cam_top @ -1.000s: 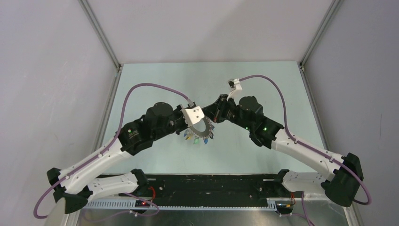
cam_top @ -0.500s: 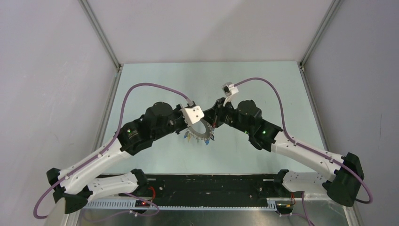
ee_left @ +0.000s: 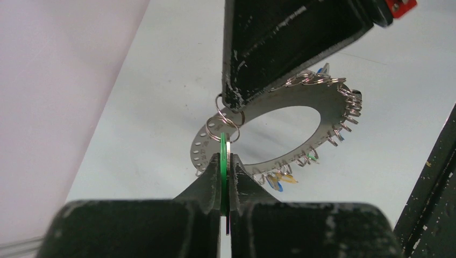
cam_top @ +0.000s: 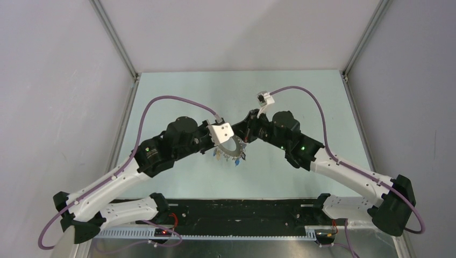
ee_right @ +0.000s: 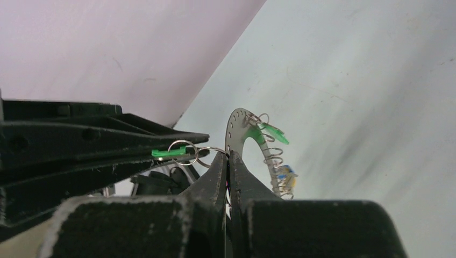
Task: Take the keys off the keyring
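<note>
The keyring [cam_top: 233, 151] is a flat grey metal ring held above the table between both arms. In the left wrist view my left gripper [ee_left: 226, 157] is shut on a green key [ee_left: 222, 144] seen edge-on, joined to the keyring [ee_left: 328, 102] by small split rings [ee_left: 226, 119]. In the right wrist view my right gripper [ee_right: 228, 156] is shut on the keyring's rim [ee_right: 235, 128]; the green key [ee_right: 164, 153] shows between the left fingers [ee_right: 107, 134]. Other keys, blue, yellow and green, hang from the rim [ee_left: 279, 181] [ee_right: 285, 173].
The pale green table [cam_top: 301, 97] lies below, with grey enclosure walls and metal frame posts [cam_top: 115, 40] at the back corners. Purple cables [cam_top: 312, 102] arch over both arms. A black rail [cam_top: 242, 212] runs along the near edge.
Both grippers keep their hold. The right wrist turned a little, and the keyring with its hanging keys stayed in about the same place.
</note>
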